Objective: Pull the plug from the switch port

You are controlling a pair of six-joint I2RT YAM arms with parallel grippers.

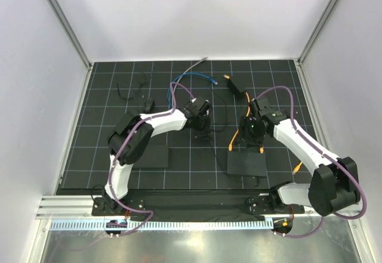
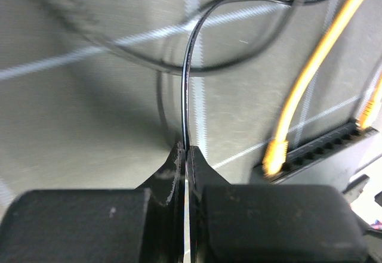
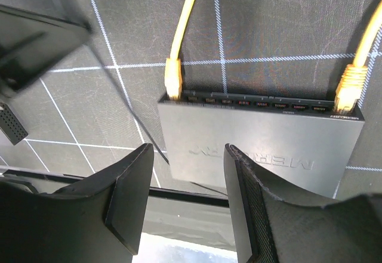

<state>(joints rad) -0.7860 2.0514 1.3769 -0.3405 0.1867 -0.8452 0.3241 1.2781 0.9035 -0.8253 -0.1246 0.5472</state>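
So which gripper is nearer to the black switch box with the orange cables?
Right. The right gripper is open over the switch box. The left gripper is apart from it, off to the left, shut on a thin black wire.

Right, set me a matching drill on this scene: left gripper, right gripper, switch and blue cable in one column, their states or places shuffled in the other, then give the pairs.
Column one
1. left gripper
2. right gripper
3. switch
4. blue cable

Column two
A. open, holding nothing
B. lies on the far part of the mat
C. shut on a thin black wire
D. has orange plugs at both ends of its port row

Pairs: 1-C, 2-A, 3-D, 4-B
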